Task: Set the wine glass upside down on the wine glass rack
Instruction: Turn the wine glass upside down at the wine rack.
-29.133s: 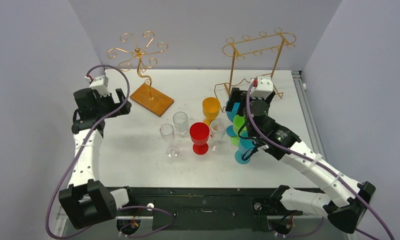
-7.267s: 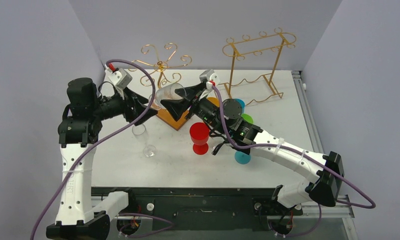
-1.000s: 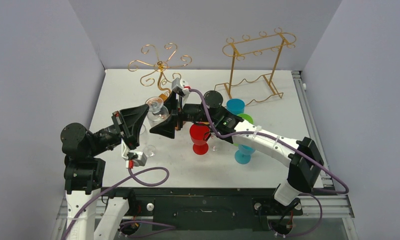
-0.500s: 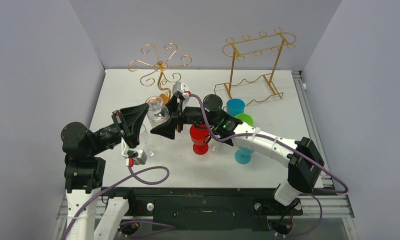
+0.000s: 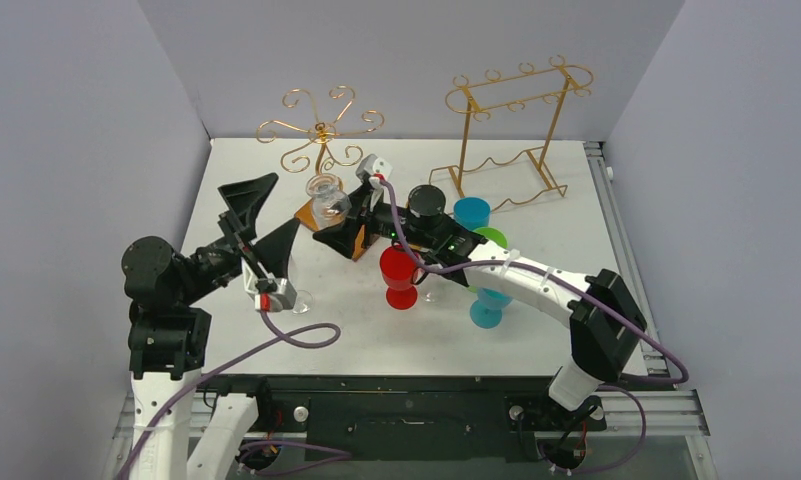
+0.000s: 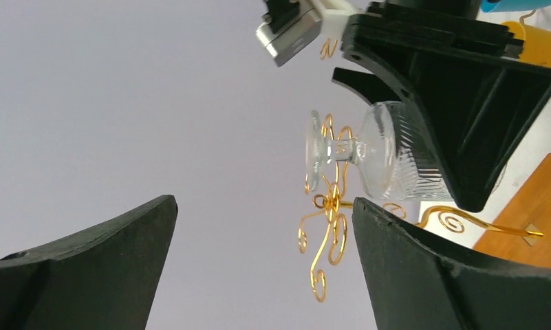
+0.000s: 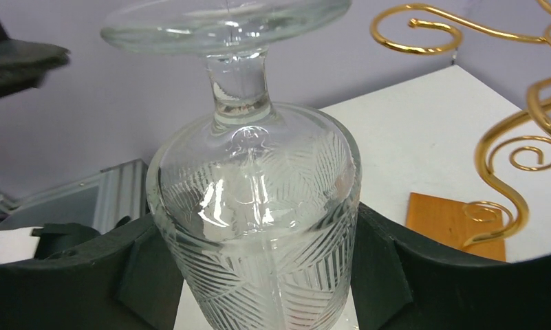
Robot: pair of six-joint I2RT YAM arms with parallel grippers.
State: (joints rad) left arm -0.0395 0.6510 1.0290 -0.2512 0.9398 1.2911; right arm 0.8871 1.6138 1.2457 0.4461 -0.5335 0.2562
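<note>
Picked up the left hand [image 5: 274, 207] first, far left: fingers flung wide apart, gripping nothing, standing clear of everything. Caught the foot of a spare clear glass [image 5: 298, 301] on the tabletop [image 5: 576, 200] just by that wrist, mostly hidden.

Next along, the wine glass [image 5: 327, 198]: clear, with a ribbed bowl and a short stem, off the tabletop and held aloft. Found it in front of the wine glass rack [image 5: 321, 130], lower in the top view than the curled gold arms, near the wavy stem and over the brown wooden base. Not hung on any arm, and not touching the wire anywhere visible. Saw the foot turned upward, uppermost in the right wrist's camera, with the rim pointed down toward the tabletop.

Then the right hand [image 5: 336, 217]: closed partway round the bowl, one dark finger pressed on each side, gripping the wine glass alone.

Further right, spotted a red goblet [image 5: 400, 268] upright just beside that arm. Passed a blue cup [image 5: 471, 212], a green cup [image 5: 494, 238] and a turquoise goblet [image 5: 487, 310], all partly covered by the right arm. Finished far right at the taller gold frame rack [image 5: 516, 110], at the back of the tabletop, well apart from the wine glass.
</note>
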